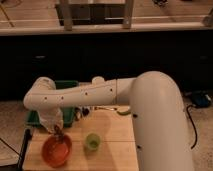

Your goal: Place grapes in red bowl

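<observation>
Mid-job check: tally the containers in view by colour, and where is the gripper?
Orange-red: 1, the red bowl
Light green: 1, the small cup
Dark green: 1, the rectangular bin
Total: 3
The gripper hangs shut just above the red bowl's back rim.

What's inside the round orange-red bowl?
The round orange-red bowl shows only its shiny orange inside at the front. The robot's shut gripper hangs over its back rim, covering whatever lies beneath there.
</observation>
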`<state>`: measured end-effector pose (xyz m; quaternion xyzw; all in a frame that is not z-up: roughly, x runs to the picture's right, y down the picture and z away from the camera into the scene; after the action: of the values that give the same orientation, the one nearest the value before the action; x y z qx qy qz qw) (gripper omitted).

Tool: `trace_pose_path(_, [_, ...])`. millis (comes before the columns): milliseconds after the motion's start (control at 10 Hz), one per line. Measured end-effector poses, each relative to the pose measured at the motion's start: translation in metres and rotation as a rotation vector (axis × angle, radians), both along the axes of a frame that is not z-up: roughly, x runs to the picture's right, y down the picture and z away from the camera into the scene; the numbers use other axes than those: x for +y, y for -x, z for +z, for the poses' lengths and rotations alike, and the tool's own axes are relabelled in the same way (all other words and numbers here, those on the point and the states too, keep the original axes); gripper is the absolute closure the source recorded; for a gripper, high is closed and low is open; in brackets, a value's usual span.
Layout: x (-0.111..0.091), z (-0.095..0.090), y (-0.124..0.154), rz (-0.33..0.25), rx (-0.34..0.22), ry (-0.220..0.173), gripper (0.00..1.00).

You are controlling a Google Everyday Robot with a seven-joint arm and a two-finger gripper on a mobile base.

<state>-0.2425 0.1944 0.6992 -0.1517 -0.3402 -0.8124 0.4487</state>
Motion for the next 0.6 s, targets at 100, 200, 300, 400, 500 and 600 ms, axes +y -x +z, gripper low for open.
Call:
trace_pose_path(100, [0.0001, 0.0001, -0.0001, -0.004, -0.003, 0.000, 1.00])
trace_pose_path(200, [0.0000, 0.0001, -0.0001, -0.007, -0.006, 0.000, 1.00])
trace_pose_path(300, [0.0000, 0.0002, -0.0003, -0.011, -0.008, -0.001, 1.00])
trace_pose_path(400, [-0.0006, 0.0006, -0.0005, -0.016, -0.012, -0.002, 1.00])
trace_pose_path(500, [-0.0010, 0.0012, -0.0006, -0.021, -0.015, -0.003, 1.00])
trace_pose_path(600, [-0.0013, 0.0012, 0.0002, -0.029, -0.021, -0.004, 1.00])
